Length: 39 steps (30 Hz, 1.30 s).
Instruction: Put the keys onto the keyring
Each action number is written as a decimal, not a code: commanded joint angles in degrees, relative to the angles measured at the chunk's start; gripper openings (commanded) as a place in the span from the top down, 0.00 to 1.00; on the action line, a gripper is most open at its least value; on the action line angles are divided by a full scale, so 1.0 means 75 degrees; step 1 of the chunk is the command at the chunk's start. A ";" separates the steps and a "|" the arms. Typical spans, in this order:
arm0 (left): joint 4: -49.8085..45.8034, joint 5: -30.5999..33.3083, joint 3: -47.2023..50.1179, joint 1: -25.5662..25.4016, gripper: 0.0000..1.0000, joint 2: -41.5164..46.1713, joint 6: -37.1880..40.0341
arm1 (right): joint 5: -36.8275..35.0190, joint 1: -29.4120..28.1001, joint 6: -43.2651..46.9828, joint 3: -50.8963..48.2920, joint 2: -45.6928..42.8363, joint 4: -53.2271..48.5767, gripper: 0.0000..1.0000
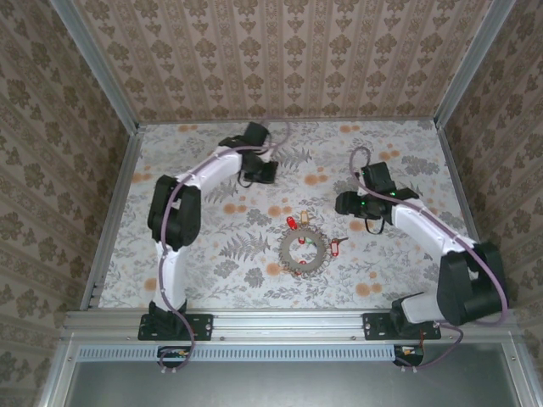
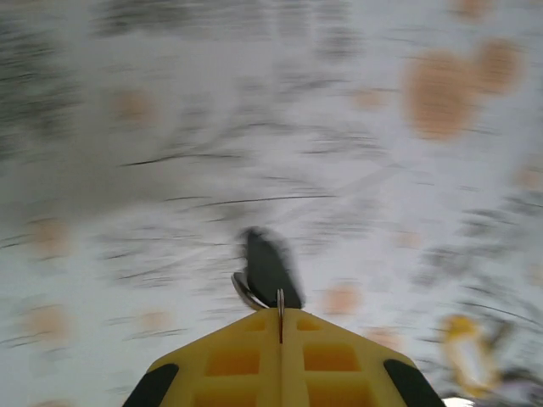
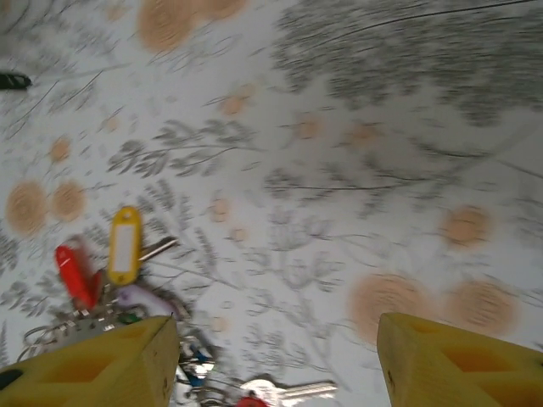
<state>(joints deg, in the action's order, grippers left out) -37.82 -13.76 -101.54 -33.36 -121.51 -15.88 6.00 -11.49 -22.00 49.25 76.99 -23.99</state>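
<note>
Near the keyring (image 1: 303,251), right hand (image 3: 271,335) gapes; left hand (image 2: 280,314) pinches a dark key (image 2: 270,264).

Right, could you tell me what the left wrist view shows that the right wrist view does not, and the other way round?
Left wrist view: the left gripper, shut on a dark-headed key, with everything behind it smeared by blur. Right wrist view: the right gripper, jaws open and holding nothing, above a yellow tag, a red tag and a silver key. Both: the floral tablecloth with orange blots. A blurred yellow shape in the left wrist view may be that same tag.
</note>
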 commanded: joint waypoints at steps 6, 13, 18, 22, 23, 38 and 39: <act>-0.0394 -0.0693 -0.1918 -0.1589 1.00 -0.1064 -0.0590 | -0.0642 0.1106 -0.0382 -0.1024 -0.1754 -0.0068 0.35; -0.0738 -0.0868 -0.3133 -0.2382 1.00 -0.2066 -0.0653 | -0.0398 0.1704 -0.0247 -0.1395 -0.2479 -0.0375 0.35; -0.0860 -0.1098 -0.3588 -0.2634 0.99 -0.2467 -0.0659 | -0.0381 0.1823 -0.0293 -0.1548 -0.2659 -0.0404 0.35; -0.0945 -0.1204 -0.3835 -0.2790 0.81 -0.2619 -0.0491 | -0.0242 0.1883 -0.0330 -0.1552 -0.2626 -0.0382 0.35; -0.0925 -0.1141 -0.3819 -0.2796 0.79 -0.2588 -0.0456 | -0.0144 0.1889 -0.0330 -0.1541 -0.2602 -0.0361 0.35; 0.1766 0.1055 0.1231 -0.2076 0.59 0.1521 -0.0397 | 0.2474 0.0707 0.0070 -0.0885 -0.0712 0.0445 0.40; 0.1930 0.1031 0.1651 -0.2022 0.59 0.1839 -0.0459 | 0.2406 0.0458 0.0190 -0.0720 -0.0481 0.0369 0.41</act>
<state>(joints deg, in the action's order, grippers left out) -30.83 -9.30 -94.96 -49.60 -114.76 -18.87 20.16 -4.29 -23.27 40.05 70.22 -21.54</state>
